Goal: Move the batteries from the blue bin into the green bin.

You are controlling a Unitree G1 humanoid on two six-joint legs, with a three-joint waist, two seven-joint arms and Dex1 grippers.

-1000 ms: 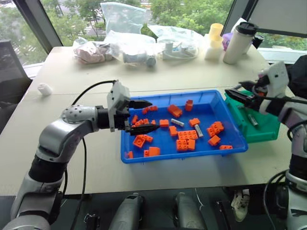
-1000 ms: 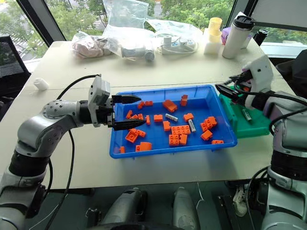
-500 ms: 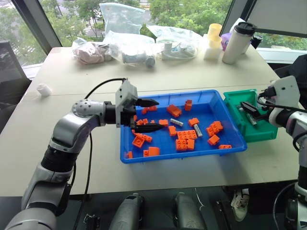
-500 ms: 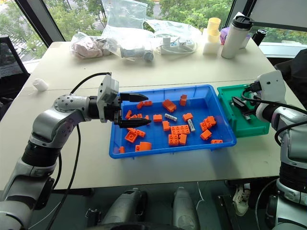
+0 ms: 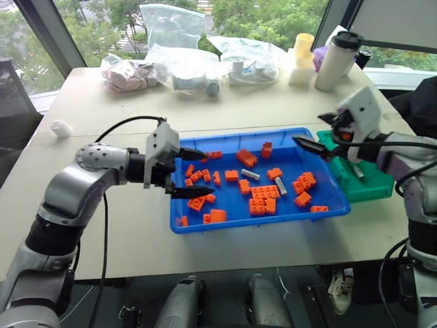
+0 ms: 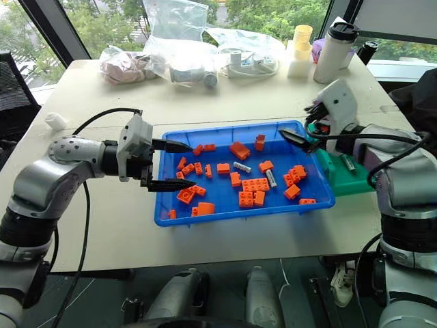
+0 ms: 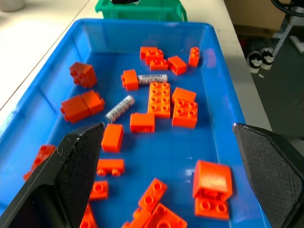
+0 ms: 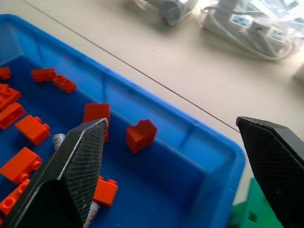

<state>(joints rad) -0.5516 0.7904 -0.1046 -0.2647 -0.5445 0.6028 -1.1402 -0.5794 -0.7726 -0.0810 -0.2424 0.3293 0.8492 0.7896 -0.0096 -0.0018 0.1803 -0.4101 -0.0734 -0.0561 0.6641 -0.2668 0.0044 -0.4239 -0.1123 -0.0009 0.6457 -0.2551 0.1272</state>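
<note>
Two grey batteries (image 5: 251, 175) lying in blue bin (image 5: 239, 223), one in adjacent green bin (image 5: 372, 190)

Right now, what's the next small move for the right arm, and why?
Probably lower the right pincer into the blue bin toward the nearer battery. It is open and empty, at the bin's corner beside the green bin, which already holds one battery. Two remain among the orange bricks; the other battery lies further in.

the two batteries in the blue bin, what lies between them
In the left wrist view, bare floor lies between the nearer battery and the farther battery, in the blue bin.
</note>
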